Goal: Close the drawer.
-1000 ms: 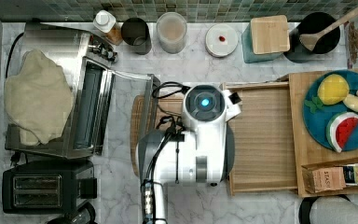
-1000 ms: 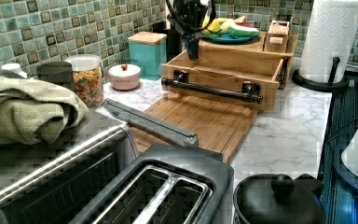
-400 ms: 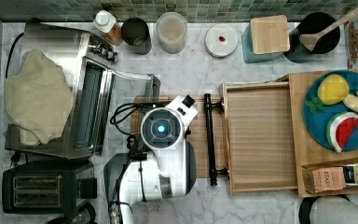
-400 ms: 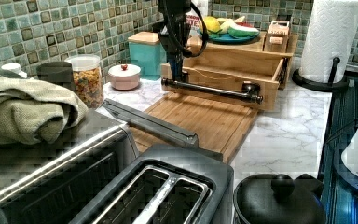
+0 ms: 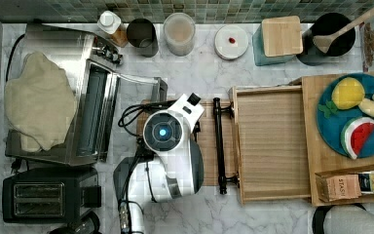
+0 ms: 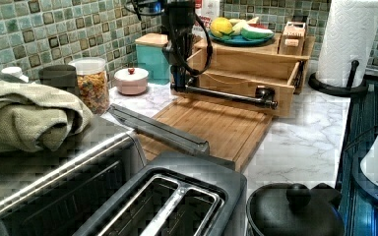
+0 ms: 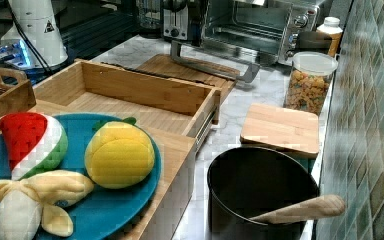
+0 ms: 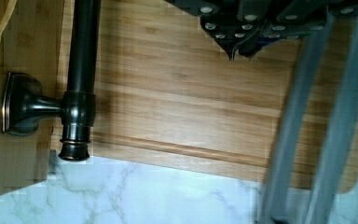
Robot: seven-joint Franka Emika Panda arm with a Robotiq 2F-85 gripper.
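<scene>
One arm (image 5: pixel 168 146) on the counter, and in the top view it stands over the cutting board (image 5: pixel 208 156). At three o'clock from it in the top view sits the drawer (image 5: pixel 272 146), pulled out, its whole wooden floor on show. The black handle (image 5: pixel 218 146) runs along the drawer's nine o'clock edge in the top view, between the arm and the tray.

Over to the left view: the gripper (image 6: pixel 179 81) points straight down near the far end of the handle (image 6: pixel 231 95), low over the board (image 6: pixel 211 128), just in front of the drawer (image 6: pixel 246 81).

From the wrist, the gripper (image 8: pixel 240 44) is clenched, tips pressed together with nothing between them. It hangs above the board (image 8: pixel 177 102), and a strip of bare bamboo separates it from the handle (image 8: pixel 81 70), so no contact.

In the top view, at three o'clock of the drawer, the wooden box (image 5: pixel 311 146) carries a blue plate (image 5: pixel 331 131) of toy fruit. At nine o'clock of the arm in the top view, the toaster oven (image 5: pixel 87 117) has its door down. The right view looks into the drawer (image 7: pixel 130 95).
</scene>
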